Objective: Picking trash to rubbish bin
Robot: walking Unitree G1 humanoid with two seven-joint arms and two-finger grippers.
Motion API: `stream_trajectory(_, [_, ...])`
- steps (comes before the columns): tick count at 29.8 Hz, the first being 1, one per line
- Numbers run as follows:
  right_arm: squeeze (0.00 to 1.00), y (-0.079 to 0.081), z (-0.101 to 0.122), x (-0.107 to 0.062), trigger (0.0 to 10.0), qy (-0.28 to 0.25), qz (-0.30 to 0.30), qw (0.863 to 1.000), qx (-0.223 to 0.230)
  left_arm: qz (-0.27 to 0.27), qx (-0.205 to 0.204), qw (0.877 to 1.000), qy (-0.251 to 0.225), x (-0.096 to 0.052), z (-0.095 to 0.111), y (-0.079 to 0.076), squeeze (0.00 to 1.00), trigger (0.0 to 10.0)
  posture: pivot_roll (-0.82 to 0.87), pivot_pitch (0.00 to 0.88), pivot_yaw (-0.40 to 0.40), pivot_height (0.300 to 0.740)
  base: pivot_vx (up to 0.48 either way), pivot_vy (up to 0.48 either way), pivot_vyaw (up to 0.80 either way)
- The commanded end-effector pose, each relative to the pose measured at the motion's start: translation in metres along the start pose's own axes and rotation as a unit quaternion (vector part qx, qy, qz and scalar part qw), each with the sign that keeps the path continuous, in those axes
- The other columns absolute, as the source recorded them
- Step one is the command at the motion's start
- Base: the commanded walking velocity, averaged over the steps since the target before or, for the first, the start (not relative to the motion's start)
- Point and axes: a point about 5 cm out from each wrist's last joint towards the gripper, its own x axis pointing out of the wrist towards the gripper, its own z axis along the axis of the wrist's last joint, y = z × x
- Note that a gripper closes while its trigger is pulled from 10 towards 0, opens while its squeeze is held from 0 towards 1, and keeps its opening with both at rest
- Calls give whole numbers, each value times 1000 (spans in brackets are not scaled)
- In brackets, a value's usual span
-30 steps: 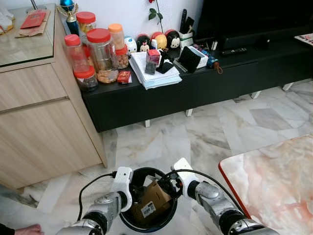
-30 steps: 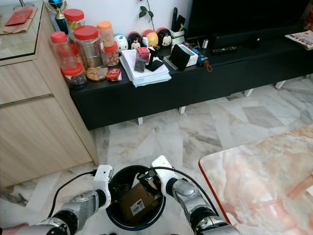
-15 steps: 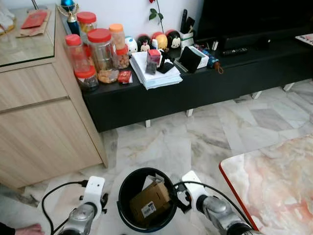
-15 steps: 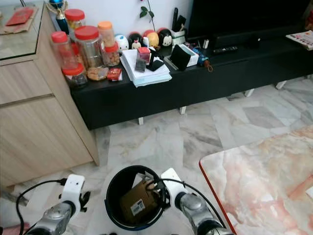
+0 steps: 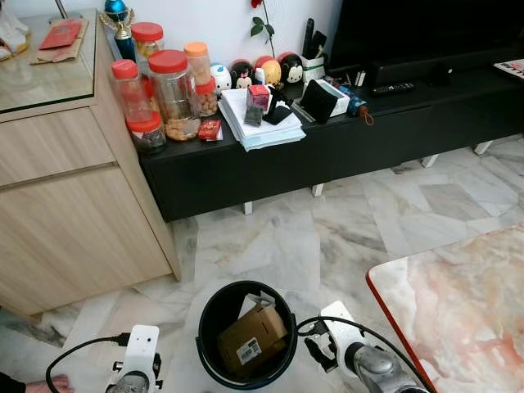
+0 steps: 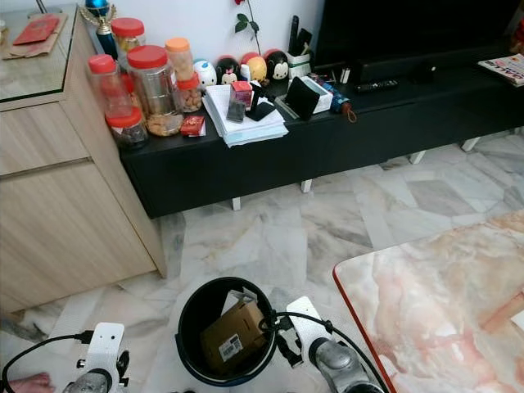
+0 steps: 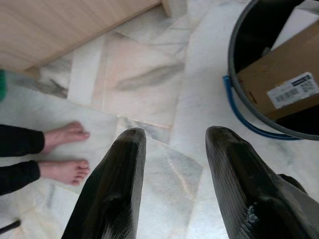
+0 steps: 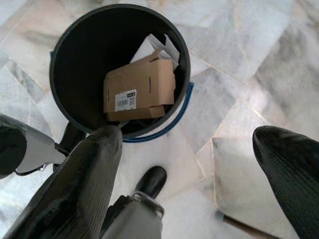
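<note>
A cardboard box (image 5: pixel 252 340) lies tilted inside the black bin (image 5: pixel 211 304) at the lower middle of the head view, on the marble floor (image 5: pixel 344 221). The left gripper (image 7: pixel 174 164), at the lower left, is spread and holds nothing, apart from the bin. The right gripper (image 8: pixel 199 164), at the lower right just beside the bin, is spread wide and holds nothing. A person's bare feet (image 7: pixel 65 154) stand near the left gripper.

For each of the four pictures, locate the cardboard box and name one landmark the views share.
Left eye view: cardboard box, bottom centre, inside the black bin.
Right eye view: bottom, left of centre.
Left wrist view: right edge.
Right wrist view: upper middle.
Shared landmark: the box's white barcode label.
</note>
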Motion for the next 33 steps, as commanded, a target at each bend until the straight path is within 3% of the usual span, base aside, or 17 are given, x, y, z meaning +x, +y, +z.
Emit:
stream_trajectory(1, [0, 1, -6, -1, 10000, 8, -5, 1000, 19, 9, -22, 1000, 18, -3, -11, 0, 0, 10000, -34, 62, -20, 740, 0, 0, 0])
stream_trajectory(33, [0, 10, -6, 1, 10000, 4, 7, 999, 42, 6, -31, 999, 16, -4, -12, 3, 0, 10000, -29, 48, -17, 740, 0, 0, 0])
